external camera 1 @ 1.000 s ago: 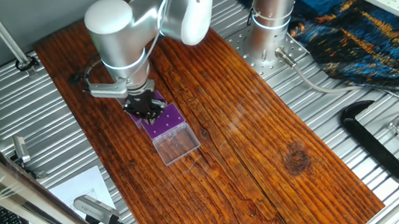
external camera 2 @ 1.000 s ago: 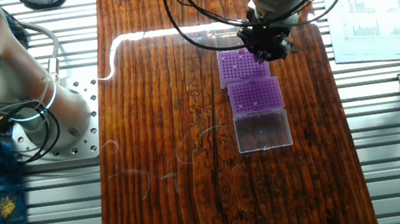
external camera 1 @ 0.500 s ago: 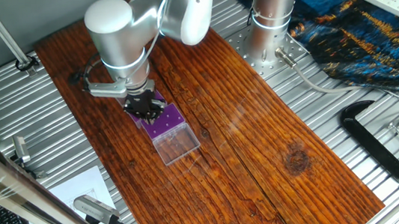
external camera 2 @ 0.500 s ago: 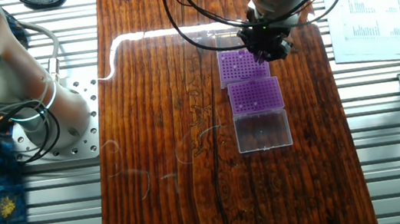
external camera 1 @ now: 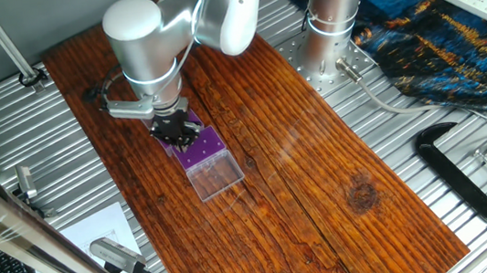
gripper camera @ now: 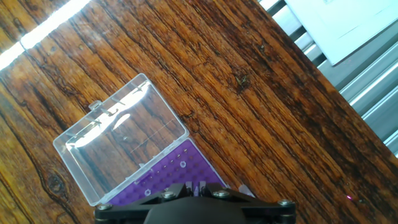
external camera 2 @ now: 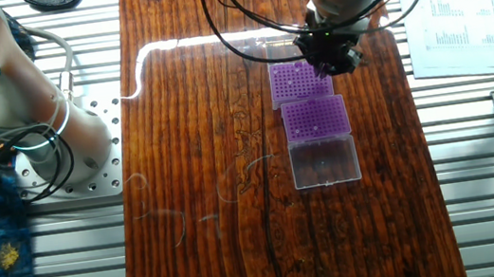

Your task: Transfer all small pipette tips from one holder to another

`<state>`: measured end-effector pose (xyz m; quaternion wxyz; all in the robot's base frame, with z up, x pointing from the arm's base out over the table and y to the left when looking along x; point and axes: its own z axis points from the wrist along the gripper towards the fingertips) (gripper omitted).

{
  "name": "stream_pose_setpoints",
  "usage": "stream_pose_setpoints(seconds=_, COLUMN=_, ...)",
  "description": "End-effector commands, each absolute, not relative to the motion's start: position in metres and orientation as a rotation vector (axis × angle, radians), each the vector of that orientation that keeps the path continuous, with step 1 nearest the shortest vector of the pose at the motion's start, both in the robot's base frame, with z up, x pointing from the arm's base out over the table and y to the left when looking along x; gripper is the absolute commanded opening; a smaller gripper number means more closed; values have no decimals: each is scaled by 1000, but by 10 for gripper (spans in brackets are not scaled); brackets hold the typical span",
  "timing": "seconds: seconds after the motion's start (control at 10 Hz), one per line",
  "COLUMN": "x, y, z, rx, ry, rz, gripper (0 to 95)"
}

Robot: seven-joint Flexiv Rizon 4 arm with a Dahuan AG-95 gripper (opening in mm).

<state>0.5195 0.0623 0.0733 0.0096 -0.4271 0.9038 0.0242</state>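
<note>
Two purple holders lie end to end on the wooden table: the far holder (external camera 2: 297, 84) and the near holder (external camera 2: 315, 118), which is also the near holder (gripper camera: 177, 173) in the hand view. My gripper (external camera 2: 328, 59) hangs low over the far holder's right edge, and it is the gripper (external camera 1: 180, 133) in the first fixed view. In the hand view the gripper (gripper camera: 194, 188) has its fingers drawn close on a pale small pipette tip (gripper camera: 195, 190). Another tip (gripper camera: 183, 164) shows as a white dot in the near holder.
A clear plastic lid (external camera 2: 325, 162) lies open in front of the near holder, also the lid (gripper camera: 121, 149) in the hand view. Printed paper (external camera 2: 459, 5) lies on the metal surround to the right. A second arm's base (external camera 2: 26, 129) stands at the left.
</note>
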Motion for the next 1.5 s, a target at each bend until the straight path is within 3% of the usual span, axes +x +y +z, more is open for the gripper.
stream_pose_setpoints(seconds=0.1, x=520, y=62, z=73, rx=-1336, ry=2821, rz=75, gripper=0)
stream_pose_setpoints(seconds=1.0, x=520, y=62, z=69, rx=-1358, ry=2818, rz=68, gripper=0)
stream_pose_setpoints(seconds=1.1, x=520, y=62, z=69, rx=-1367, ry=2813, rz=70, gripper=190)
stream_pose_setpoints(seconds=1.5, x=520, y=60, z=69, rx=-1357, ry=2818, rz=69, gripper=190)
